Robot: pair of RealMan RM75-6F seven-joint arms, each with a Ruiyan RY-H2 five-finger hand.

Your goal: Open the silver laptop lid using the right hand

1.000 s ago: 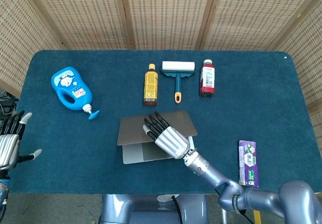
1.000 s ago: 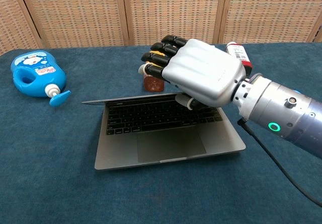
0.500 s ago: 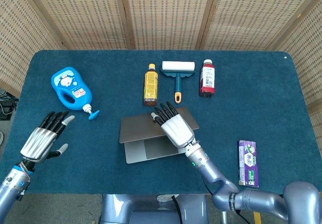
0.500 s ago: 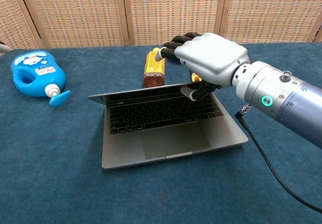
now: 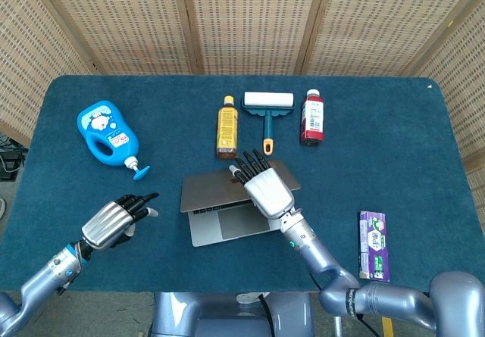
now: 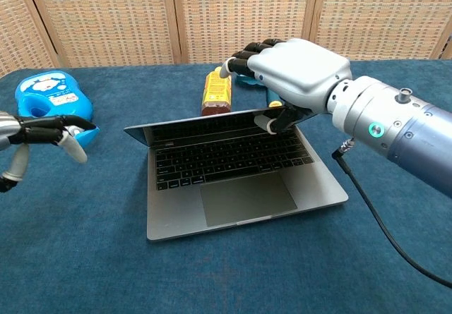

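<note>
The silver laptop (image 5: 227, 219) lies at the table's middle front with its lid (image 6: 198, 128) raised partway, keyboard and trackpad (image 6: 247, 195) showing in the chest view. My right hand (image 5: 263, 185) (image 6: 293, 70) grips the lid's top edge near its right corner, fingers draped over the back and the thumb against the screen side. My left hand (image 5: 114, 222) (image 6: 35, 136) hovers left of the laptop above the cloth, fingers apart and holding nothing.
A blue detergent bottle (image 5: 106, 132) lies at the left. Behind the laptop are a yellow bottle (image 5: 226, 127), a lint roller (image 5: 267, 107) and a red bottle (image 5: 311, 116). A purple pack (image 5: 373, 244) lies near the front right.
The right hand has lifted the lid higher and shifted back with it. The left hand has come in from the table's left edge toward the laptop.
</note>
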